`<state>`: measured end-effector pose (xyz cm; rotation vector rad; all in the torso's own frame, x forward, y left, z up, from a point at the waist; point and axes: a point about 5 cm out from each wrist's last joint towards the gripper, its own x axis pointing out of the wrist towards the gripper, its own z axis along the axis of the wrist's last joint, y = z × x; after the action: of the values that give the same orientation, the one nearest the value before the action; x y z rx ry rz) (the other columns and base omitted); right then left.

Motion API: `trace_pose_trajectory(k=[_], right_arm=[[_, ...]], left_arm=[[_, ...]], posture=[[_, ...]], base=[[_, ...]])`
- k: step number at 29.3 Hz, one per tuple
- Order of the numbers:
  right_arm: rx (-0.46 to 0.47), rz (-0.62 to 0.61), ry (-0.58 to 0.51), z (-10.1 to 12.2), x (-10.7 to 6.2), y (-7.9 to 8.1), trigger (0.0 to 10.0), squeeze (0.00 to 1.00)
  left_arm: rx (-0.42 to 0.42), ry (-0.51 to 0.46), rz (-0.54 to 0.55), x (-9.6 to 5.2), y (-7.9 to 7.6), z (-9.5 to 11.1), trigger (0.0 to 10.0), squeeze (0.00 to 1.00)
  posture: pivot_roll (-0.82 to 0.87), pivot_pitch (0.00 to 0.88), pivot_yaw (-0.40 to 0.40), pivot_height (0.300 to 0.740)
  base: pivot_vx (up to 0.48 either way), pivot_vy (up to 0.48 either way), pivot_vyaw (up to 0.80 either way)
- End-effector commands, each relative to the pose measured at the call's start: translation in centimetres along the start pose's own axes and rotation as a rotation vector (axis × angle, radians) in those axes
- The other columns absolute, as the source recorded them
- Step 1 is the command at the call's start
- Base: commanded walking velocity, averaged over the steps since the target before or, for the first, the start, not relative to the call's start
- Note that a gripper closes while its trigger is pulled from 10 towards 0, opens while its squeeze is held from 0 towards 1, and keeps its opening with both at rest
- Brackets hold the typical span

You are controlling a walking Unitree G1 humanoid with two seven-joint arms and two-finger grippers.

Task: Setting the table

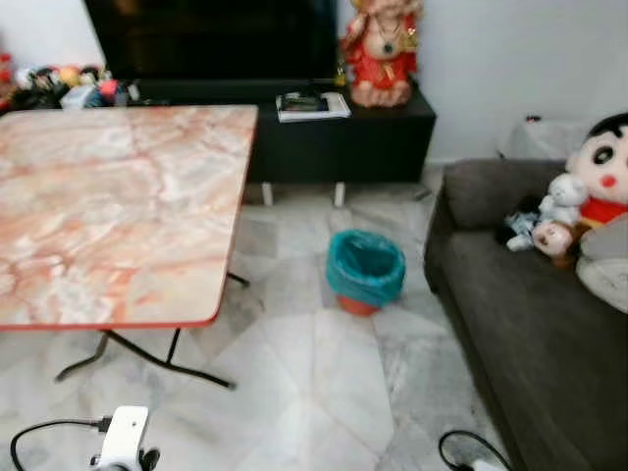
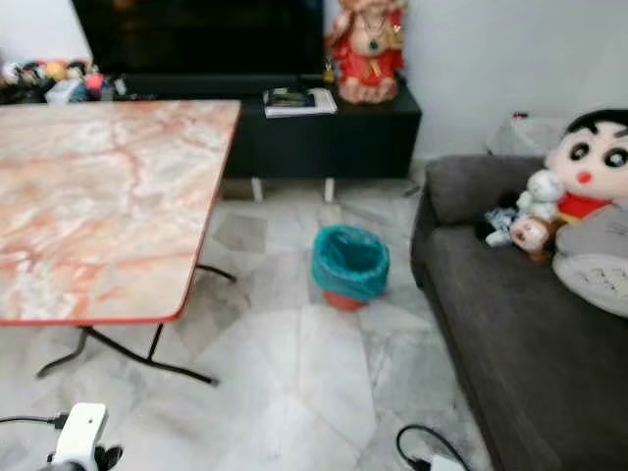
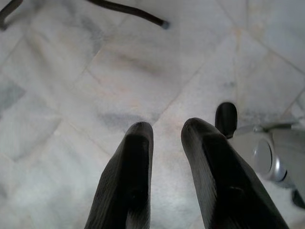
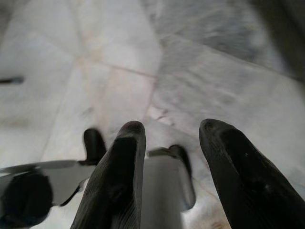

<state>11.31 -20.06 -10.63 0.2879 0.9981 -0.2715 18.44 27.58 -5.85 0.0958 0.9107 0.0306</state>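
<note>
A folding table [image 1: 118, 206] with a pink marble-pattern top and red edge stands at the left; its top is bare. My left gripper [image 3: 167, 131] hangs over the pale marble floor, its two black fingers [image 3: 133, 176] slightly apart with nothing between them. The right gripper [image 4: 171, 129] also points down at the floor, open wider and holding nothing. A white part of my left arm [image 1: 123, 437] with a black cable shows at the bottom of the left eye view.
A teal-lined bin [image 1: 365, 270] stands on the floor right of the table. A dark grey sofa [image 1: 530, 343] with plush toys [image 1: 589, 186] fills the right. A black TV cabinet [image 1: 334, 128] with a red figurine [image 1: 381, 49] lines the far wall. The table's black legs [image 1: 147, 358] spread over the floor.
</note>
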Motion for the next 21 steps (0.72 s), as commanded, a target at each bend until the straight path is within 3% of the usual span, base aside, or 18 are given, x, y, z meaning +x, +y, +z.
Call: trace_pose_trajectory(k=[1,7,11,21], right_arm=[[-0.009,-0.011,0.005,0.06,-0.07,-0.57,10.0,0.0],[-0.006,-0.006,0.006,0.05,-0.05,-0.49,10.0,0.0],[0.028,0.0,0.006,-0.04,-0.06,-0.42,10.0,0.0],[0.018,0.004,0.008,-0.02,-0.1,-0.64,10.0,0.0]], left_arm=[[-0.007,0.007,-0.002,-0.02,-0.08,-0.26,10.0,0.0],[0.0,0.011,-0.004,-0.03,-0.07,-0.29,10.0,0.0],[-0.004,0.012,-0.004,-0.03,-0.08,-0.32,10.0,0.0],[-0.031,0.016,-0.006,0.0,-0.35,-0.55,10.0,0.0]], posture=[[-0.04,0.0,0.031,0.736],[-0.04,0.0,0.032,0.736],[-0.05,0.0,0.032,0.736],[-0.04,0.0,0.017,0.736]], base=[[0.0,0.0,0.8],[0.0,0.0,0.8],[0.0,0.0,0.0],[0.0,0.0,0.0]])
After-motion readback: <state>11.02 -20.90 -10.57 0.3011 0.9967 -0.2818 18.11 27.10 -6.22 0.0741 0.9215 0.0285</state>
